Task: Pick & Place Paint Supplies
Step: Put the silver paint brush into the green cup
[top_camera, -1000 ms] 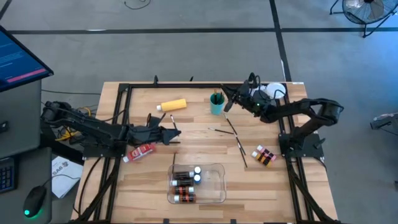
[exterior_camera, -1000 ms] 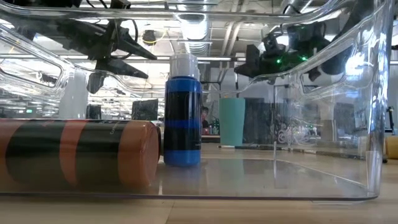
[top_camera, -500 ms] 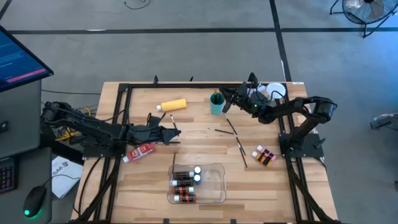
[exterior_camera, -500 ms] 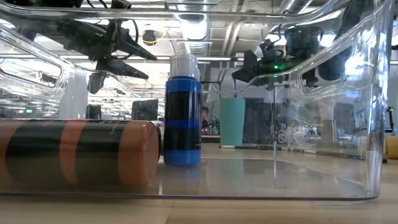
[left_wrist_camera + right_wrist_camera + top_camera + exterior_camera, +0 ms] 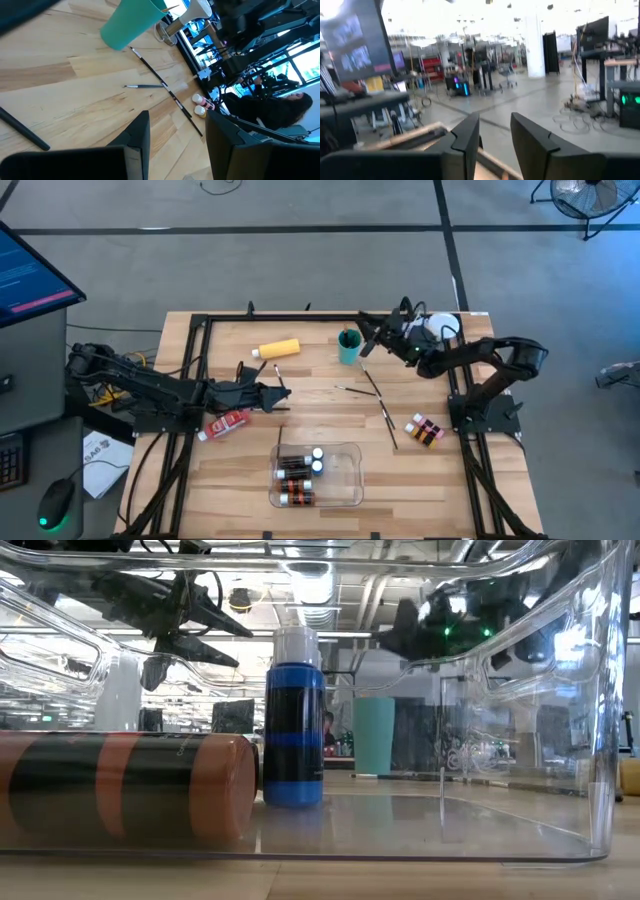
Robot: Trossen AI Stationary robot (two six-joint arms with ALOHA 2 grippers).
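My right gripper (image 5: 364, 327) (image 5: 495, 120) hangs open just right of the teal cup (image 5: 348, 346), above its rim, holding nothing. My left gripper (image 5: 281, 393) (image 5: 177, 117) is open too and hovers over the table's left half, between the yellow bottle (image 5: 278, 349) and the red tube (image 5: 228, 423). Three thin dark brushes (image 5: 372, 383) (image 5: 353, 390) (image 5: 388, 426) lie flat right of centre. Small white-capped bottles (image 5: 424, 430) lie near the right edge. Inside the clear tray (image 5: 350, 480) a blue tube (image 5: 293, 720) stands upright and a brown bottle (image 5: 125, 788) lies on its side.
The black frame rail (image 5: 300, 319) runs along the far edge, with a white object (image 5: 440, 326) at the far right corner behind my right arm. Bare wood lies between the tray and the brushes. A person sits beyond the table's right side (image 5: 280, 107).
My right gripper has risen a little beside the teal cup's mouth. The cup, the brushes and the bottles have stayed where they were.
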